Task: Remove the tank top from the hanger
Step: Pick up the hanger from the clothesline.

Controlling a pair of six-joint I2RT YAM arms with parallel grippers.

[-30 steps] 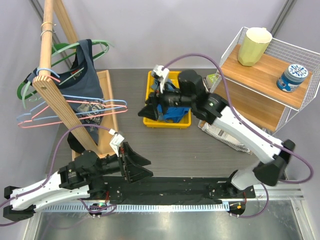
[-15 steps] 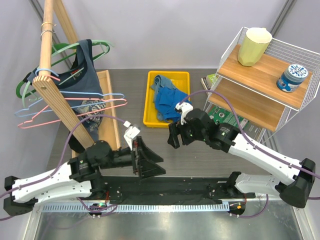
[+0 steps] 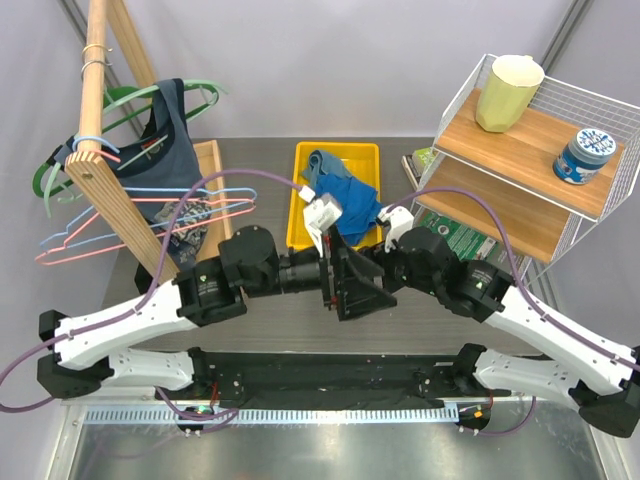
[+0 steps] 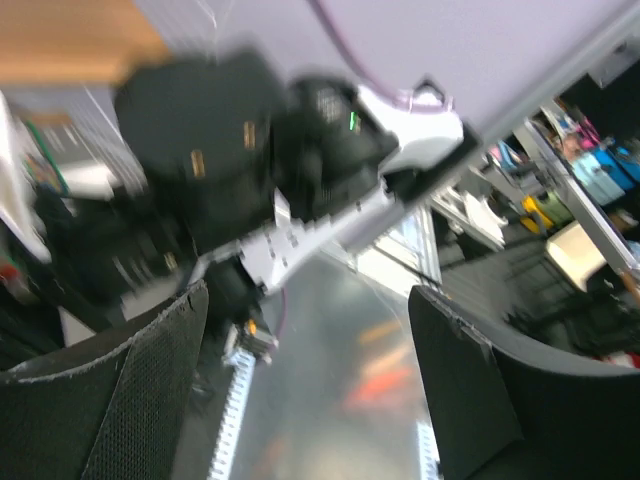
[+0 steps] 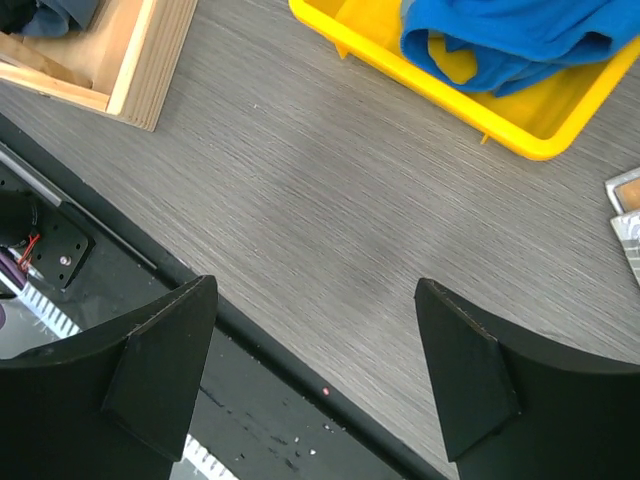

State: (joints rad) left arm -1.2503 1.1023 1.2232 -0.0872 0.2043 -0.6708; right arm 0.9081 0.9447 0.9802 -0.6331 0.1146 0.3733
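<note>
Both arms now meet mid-table, while the tank top [image 3: 160, 150] hangs far off to the left.

Half a second ago the left gripper [image 3: 352, 290] sat low near its base; it has swung to the centre, just in front of the yellow bin [image 3: 299, 215], and the right gripper [image 5: 315, 370] has drawn in close beside it. Both sets of jaws are spread wide, holding nothing. The dark navy tank top with grey-white print is on its green hanger [image 3: 205, 92] at the wooden rack [image 3: 100, 190], its hem drooping behind the slanted post.
</note>
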